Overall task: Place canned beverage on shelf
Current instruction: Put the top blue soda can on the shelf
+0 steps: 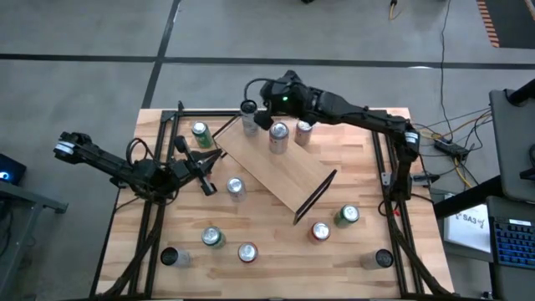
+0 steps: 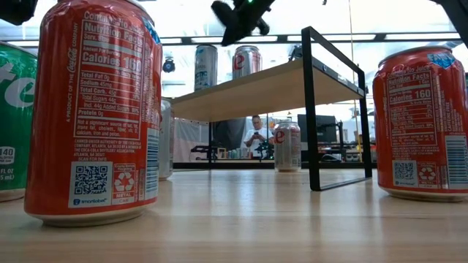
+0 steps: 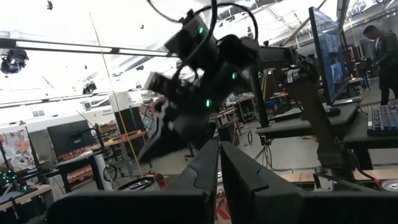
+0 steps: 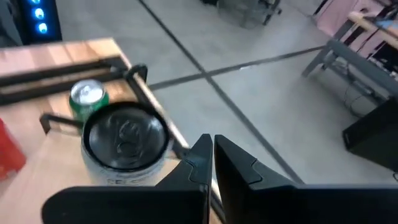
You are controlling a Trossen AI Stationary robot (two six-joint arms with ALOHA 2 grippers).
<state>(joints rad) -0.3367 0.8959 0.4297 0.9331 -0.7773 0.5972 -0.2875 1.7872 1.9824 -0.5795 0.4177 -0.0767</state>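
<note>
The shelf (image 1: 280, 171), a light-wood board on black end frames, stands slantwise mid-table. On its far end stand a silver dark-topped can (image 1: 249, 121) (image 4: 124, 143) and one red-and-silver can (image 1: 278, 136) (image 1: 303, 132). My right gripper (image 1: 262, 119) (image 4: 211, 149) is shut and hovers just above and beside the silver can, clear of it in the low view (image 2: 238, 18). My left gripper (image 1: 211, 160) (image 3: 219, 155) is shut and raised over the table's left side, left of the shelf, holding nothing.
Loose cans stand around the shelf: green (image 1: 201, 134), silver (image 1: 236, 187), green (image 1: 212, 237), red (image 1: 247, 251), red (image 1: 320, 232), green (image 1: 347, 216), and dark-topped ones at the near corners (image 1: 170, 257) (image 1: 382, 258). One can (image 2: 287, 146) shows beneath the shelf board.
</note>
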